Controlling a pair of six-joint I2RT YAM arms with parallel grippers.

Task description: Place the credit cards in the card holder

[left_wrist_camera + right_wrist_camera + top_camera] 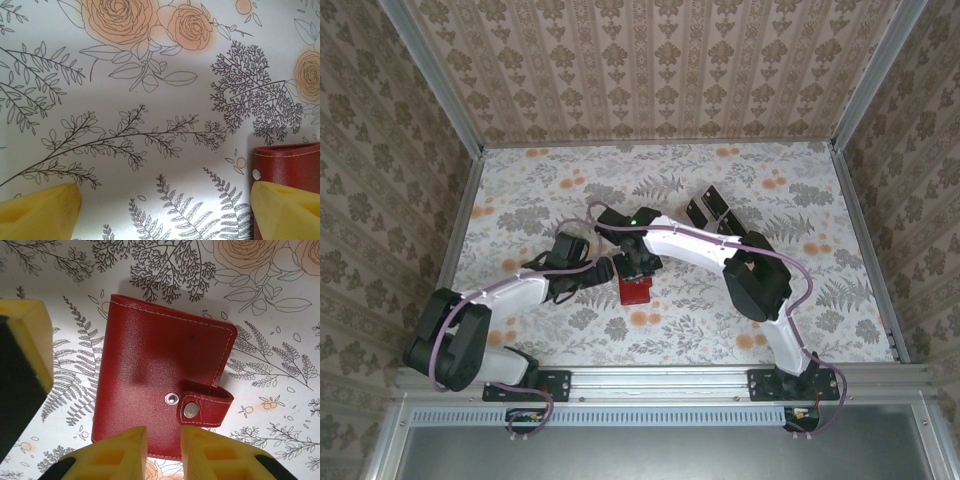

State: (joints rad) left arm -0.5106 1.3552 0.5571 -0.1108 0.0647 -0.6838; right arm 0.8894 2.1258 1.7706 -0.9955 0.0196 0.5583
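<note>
Underneath everything, a counter (670,335) in a floral cover, walled on three sides by patterned panels (650,70).

Across it, two white arms: the left arm (510,293) in from the lower left, the right arm (685,243) up from the lower right and bent back toward the middle.

Between their ends, near the counter's centre, a red wallet (636,291), flat and closed.

Farther back and to the right, well apart from the wallet, several black cards (716,205) flat on the counter, partly hidden by the right arm. Exact count unclear.

Just left of the wallet, the left gripper (603,272). From the left wrist, that gripper (162,212) spread wide: one yellow fingertip (42,210) over bare counter, the other overlapping the wallet (290,160) at its edge, only flowered cover in the gap.

Directly over the wallet, the right gripper (638,262). From the right wrist, that gripper (164,455) with yellow fingertips (117,455) nearly together at the near edge of the wallet (160,365), a narrow strip of red between them. Pinching or merely hovering: impossible to tell.

At the left of that view, beside the wallet and apart from it, another yellow pad (25,365) with a black side.

Smallest, the strap (212,404) folded round one edge of the wallet, its silver snap (190,410) unfastened, a second stud (171,398) just beside it.
</note>
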